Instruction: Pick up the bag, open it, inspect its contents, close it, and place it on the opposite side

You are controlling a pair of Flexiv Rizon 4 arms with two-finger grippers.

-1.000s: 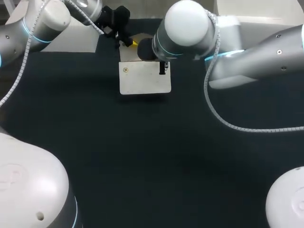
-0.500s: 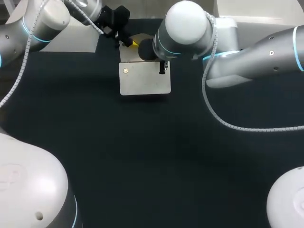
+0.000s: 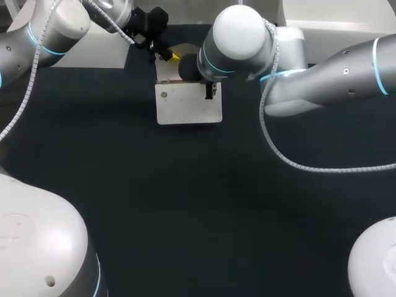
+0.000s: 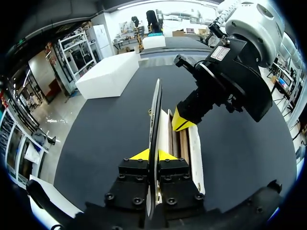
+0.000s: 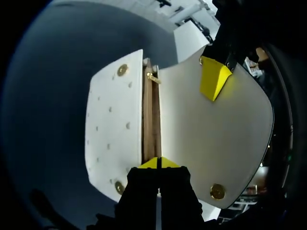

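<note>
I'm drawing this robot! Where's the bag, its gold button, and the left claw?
bag [image 3: 189, 108]: head view, middle of its white side.
gold button [image 3: 163, 94]: head view, its centre.
left claw [image 4: 153, 154]: left wrist view, between its yellow tips.

— Can you see what is in the bag [image 5: 115, 129]?
— No. From the right wrist its mouth is just a narrow brown slit, too thin to tell anything inside. The left wrist shows the same brown lining and no more.
— The flap [image 5: 216, 134]?
— From the left wrist it is edge-on, so its faces are hidden. One finger of the left gripper [image 4: 153, 154] is behind it in the right wrist view.
— And from above?
— The right arm [image 3: 238, 40] covers the bag's far edge, part of the flap and the right gripper [image 5: 158, 162]; only a small dark bit sticks out.
</note>
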